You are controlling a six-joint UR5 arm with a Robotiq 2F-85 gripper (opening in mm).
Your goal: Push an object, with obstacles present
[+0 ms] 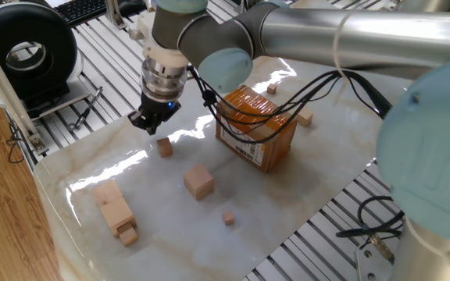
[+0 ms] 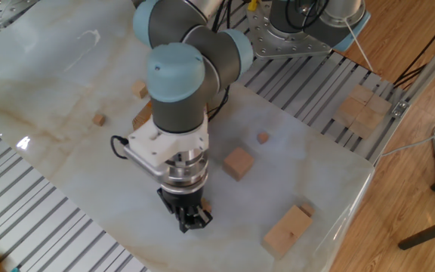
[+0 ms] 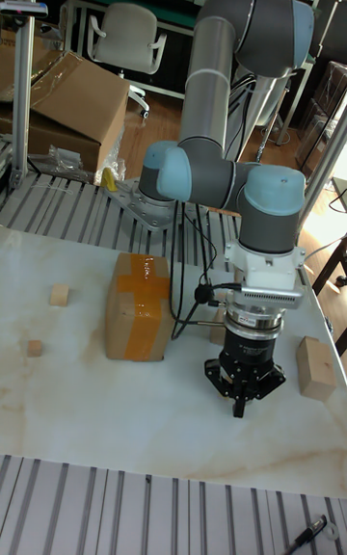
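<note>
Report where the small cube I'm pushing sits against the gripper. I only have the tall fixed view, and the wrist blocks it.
Observer: In one fixed view, the small cube lies on the table just beside the gripper, with a narrow gap showing between them.
Operator: Name what lies past the cube.
Observer: The larger wooden cube stands farther along, well apart from the small cube. The tiniest cube lies beyond that.
Operator: Give me the box side I can't see.
Observer: The cardboard box carries a white barcode label on the face turned toward the larger wooden cube.
</note>
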